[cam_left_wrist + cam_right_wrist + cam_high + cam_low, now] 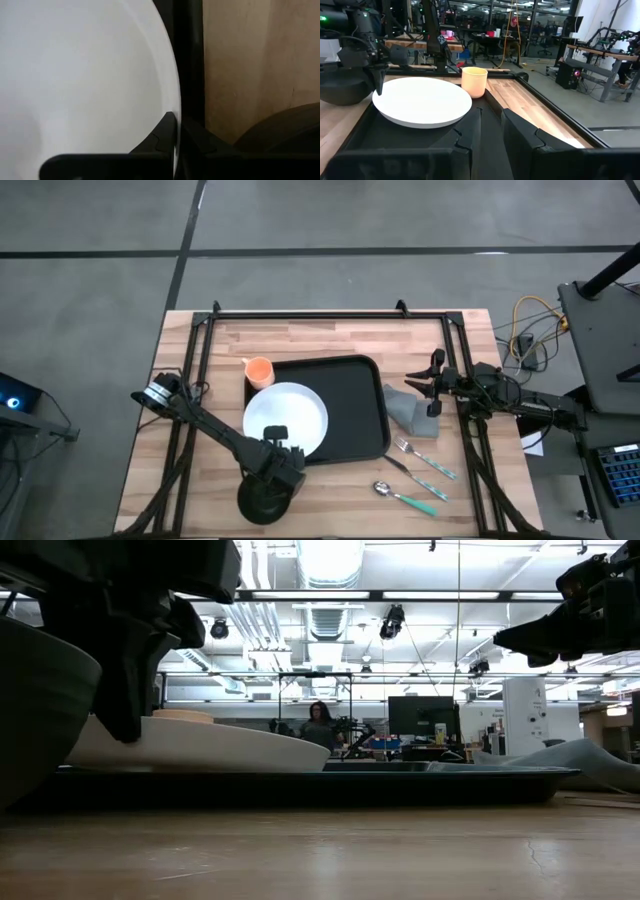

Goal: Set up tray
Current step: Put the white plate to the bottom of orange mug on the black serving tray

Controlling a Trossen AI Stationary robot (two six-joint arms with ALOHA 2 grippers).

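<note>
The black tray [355,395] lies in the middle of the table. A round white plate [286,420] lies on its left part. My left gripper [278,442] is at the plate's near rim, fingers shut on it; it also shows in the right wrist view [377,75]. An orange cup [259,370] stands at the tray's far left corner. My right gripper [415,385] hovers to the right of the tray above a grey napkin [412,415], empty, with a narrow gap between its fingers [491,112]. My left gripper pinches the plate's near rim [176,107] between its two fingers, one finger [162,132] over the plate's inner face and the other outside the rim. The fingers come from above, pointing down. The plate lies on the tray [300,780].
A dark bowl [265,500] stands on the table by the near edge, just in front of my left gripper. A fork [425,458] and a spoon [405,497] with teal handles lie near the right front. A black frame [300,313] runs along the table's edges.
</note>
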